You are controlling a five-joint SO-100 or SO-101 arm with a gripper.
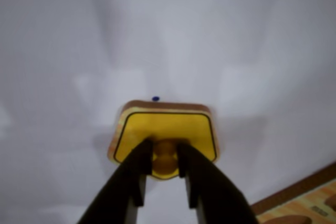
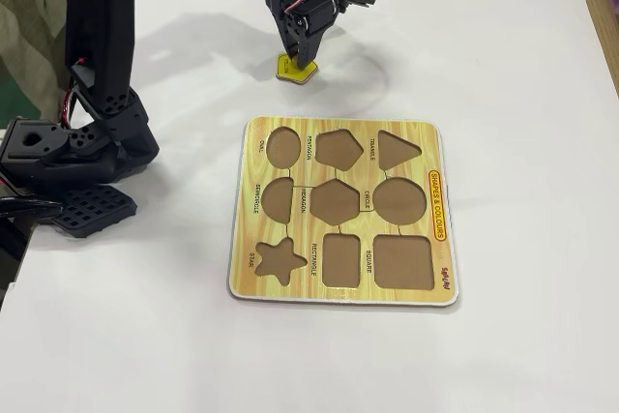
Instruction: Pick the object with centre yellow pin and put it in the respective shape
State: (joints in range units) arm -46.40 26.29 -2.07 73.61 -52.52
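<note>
A yellow pentagon-shaped wooden piece point(image 1: 167, 128) with a yellow centre pin point(image 1: 165, 157) lies on the white table; it also shows in the fixed view point(image 2: 296, 67) behind the board. My gripper point(image 1: 165, 156) is shut on the pin, one black finger on each side. In the fixed view the gripper point(image 2: 300, 55) points straight down onto the piece. The wooden shape board point(image 2: 345, 208) lies in front with several empty cut-outs, the pentagon hole point(image 2: 338, 149) in its top row.
The arm's black base point(image 2: 68, 157) stands at the left of the fixed view. A corner of the board shows at the bottom right of the wrist view point(image 1: 302, 200). A small blue dot point(image 1: 155, 98) marks the table behind the piece.
</note>
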